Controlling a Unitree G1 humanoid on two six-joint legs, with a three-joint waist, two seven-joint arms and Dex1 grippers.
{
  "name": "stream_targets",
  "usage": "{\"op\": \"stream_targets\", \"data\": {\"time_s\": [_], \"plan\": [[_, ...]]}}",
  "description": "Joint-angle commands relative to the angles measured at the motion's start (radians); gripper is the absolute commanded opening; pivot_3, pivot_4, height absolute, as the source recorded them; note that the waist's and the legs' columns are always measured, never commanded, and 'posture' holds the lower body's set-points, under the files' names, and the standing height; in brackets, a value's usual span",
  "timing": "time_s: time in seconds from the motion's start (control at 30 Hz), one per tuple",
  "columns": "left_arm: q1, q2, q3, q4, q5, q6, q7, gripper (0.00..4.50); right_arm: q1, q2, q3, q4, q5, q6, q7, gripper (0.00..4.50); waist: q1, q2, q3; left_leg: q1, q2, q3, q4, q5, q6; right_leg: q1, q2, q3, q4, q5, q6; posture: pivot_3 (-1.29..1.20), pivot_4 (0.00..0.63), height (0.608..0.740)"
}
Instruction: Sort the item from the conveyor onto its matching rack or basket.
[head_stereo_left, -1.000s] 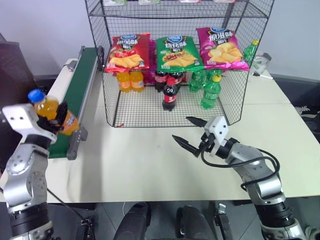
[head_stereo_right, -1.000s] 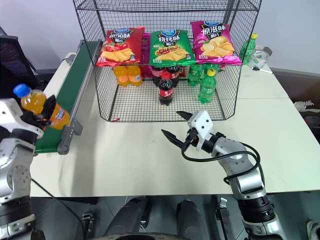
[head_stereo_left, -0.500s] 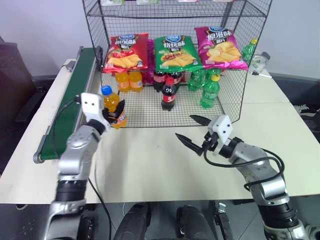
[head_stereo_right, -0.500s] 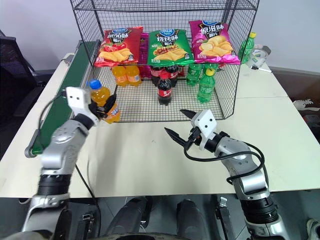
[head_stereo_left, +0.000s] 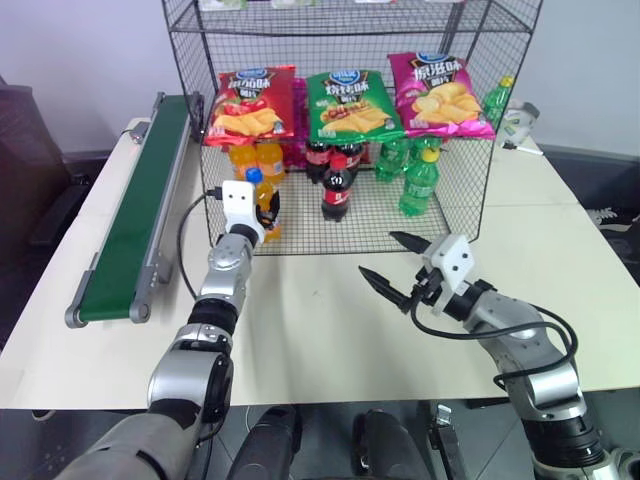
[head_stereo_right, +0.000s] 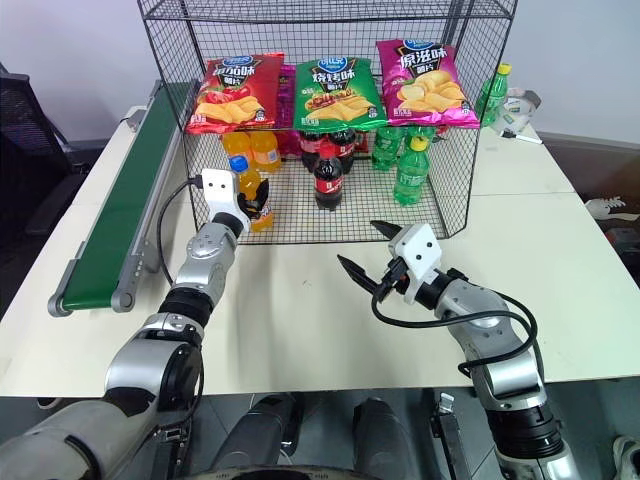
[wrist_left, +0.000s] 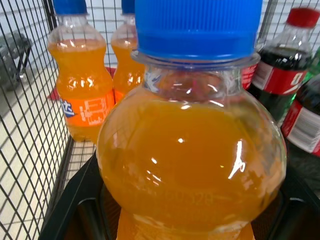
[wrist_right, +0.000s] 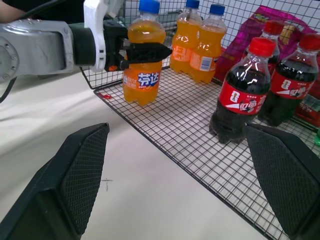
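Note:
The item, an orange soda bottle (head_stereo_left: 258, 198) with a blue cap, stands upright at the front left corner of the rack's lowest tier, and my left gripper (head_stereo_left: 268, 212) is shut on it around its waist. The right wrist view shows its base (wrist_right: 142, 90) at the mesh floor; whether it rests there I cannot tell. The black wire rack (head_stereo_left: 462, 190) holds chip bags along its front. The green conveyor (head_stereo_left: 135, 220) lies to the left with a bare belt. My right gripper (head_stereo_left: 396, 268) hovers open over the table before the rack.
Two more orange bottles (head_stereo_left: 256, 160) stand behind the held one. Cola bottles (head_stereo_left: 337, 186) occupy the tier's middle, green bottles (head_stereo_left: 420, 182) its right. Red, green and pink chip bags (head_stereo_left: 352, 105) hang above them. A green bottle (head_stereo_left: 500, 100) stands behind the rack.
My left arm swung from over the conveyor to the right and forward, carrying the orange bottle to the rack's lowest tier. The right gripper stayed where it was, open.

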Motion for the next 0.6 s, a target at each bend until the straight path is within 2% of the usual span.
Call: {"op": "stream_targets", "data": {"time_s": [0.03,0.33,0.4,0.47,0.6], "plan": [[-0.057,0.007,0.013,0.04,0.022,-0.09,0.02,2.55,0.0,-0.009,-0.031,-0.053,-0.001,-0.025,-0.008,4.5,0.001,0.0,0.0,0.0,0.0,0.0,0.0,0.0,0.0,0.0,0.0,0.0,0.0,0.0,0.0,0.0,0.15,0.74],[-0.06,0.008,0.038,0.117,0.005,-0.141,0.004,2.55,-0.011,-0.014,-0.027,-0.055,-0.002,-0.019,-0.012,4.5,-0.001,0.0,0.0,0.0,0.0,0.0,0.0,0.0,0.0,0.0,0.0,0.0,0.001,0.0,0.0,0.0,0.15,0.74],[-0.054,0.006,0.056,0.109,-0.014,-0.131,-0.02,3.6,-0.018,-0.014,-0.025,-0.053,-0.001,-0.018,-0.011,4.5,-0.001,0.0,0.0,0.0,0.0,0.0,0.0,0.0,0.0,0.0,0.0,0.0,0.001,0.0,0.0,0.0,0.15,0.74],[-0.047,0.008,0.064,0.099,-0.016,-0.132,-0.025,4.47,-0.023,-0.014,-0.023,-0.051,0.0,-0.016,-0.009,4.5,-0.001,0.0,0.0,0.0,0.0,0.0,0.0,0.0,0.0,0.0,0.0,0.0,0.001,0.0,0.0,0.0,0.15,0.74],[-0.021,0.01,0.066,0.053,-0.016,-0.13,-0.055,4.47,-0.026,-0.014,-0.021,-0.051,0.001,-0.012,-0.008,4.5,-0.001,0.0,0.0,0.0,0.0,0.0,0.0,0.0,0.0,0.0,0.0,0.0,0.001,0.0,0.0,0.0,0.15,0.74]]}}
